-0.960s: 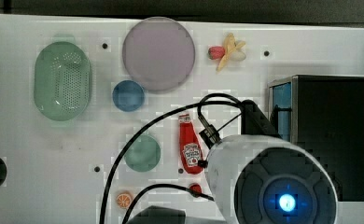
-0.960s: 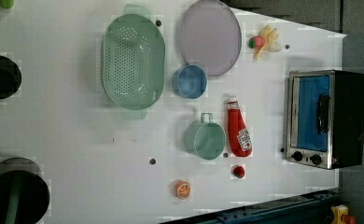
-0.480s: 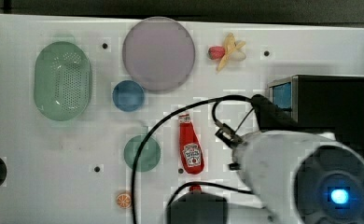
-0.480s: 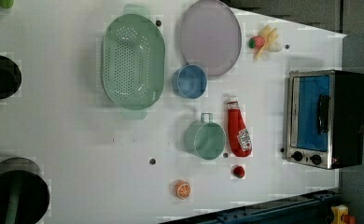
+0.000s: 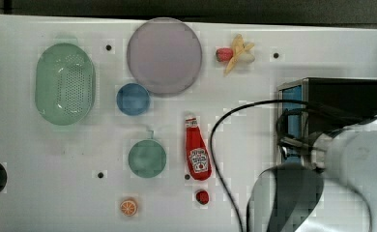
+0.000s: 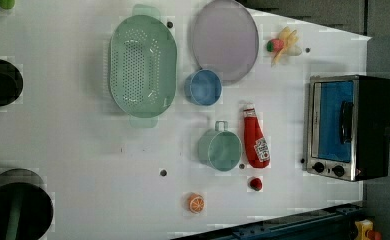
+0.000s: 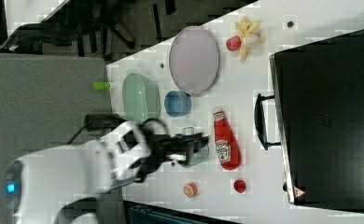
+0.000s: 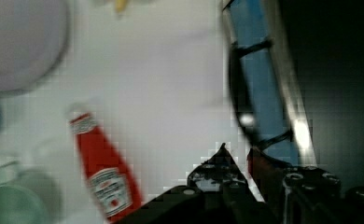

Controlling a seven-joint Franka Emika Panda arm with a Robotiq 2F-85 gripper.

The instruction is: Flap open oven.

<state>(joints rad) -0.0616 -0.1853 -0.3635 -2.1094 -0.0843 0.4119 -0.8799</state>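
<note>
Currently the boxy toaster oven w/ black top, steel front frame and blue-tinted glass door point(image 6: 348, 127) sits at the left view's right edge of the white table point(image 6: 83, 145), door shut, black bar handle point(image 6: 346, 121) across the glass, two black knobs below it in the left view.

Gripper point(image 7: 196, 149): black fingers, narrow gap, nothing pinched betw. them; it hangs high over the table near the door handle, close to the oven front. Wrist view has the handle point(image 8: 240, 93) ahead of the finger tips, not engaged.

Risks, as judged:
- Narrow gap may not pass over the bar; fingers would butt it and shove the oven back instead of hooking.
- Pull off-axis, or w/o following the door's arc, could drag or tip the whole unit; nothing visibly anchors it.
- Red ketchup bottle point(image 6: 255, 137) lies just beside the mug point(image 6: 219, 148), left of arm and oven; low approach could knock it, also the small red fruit point(image 6: 255, 184).
- Black cable point(image 5: 215, 145) loops over the table; could snag on the bottle.
</note>
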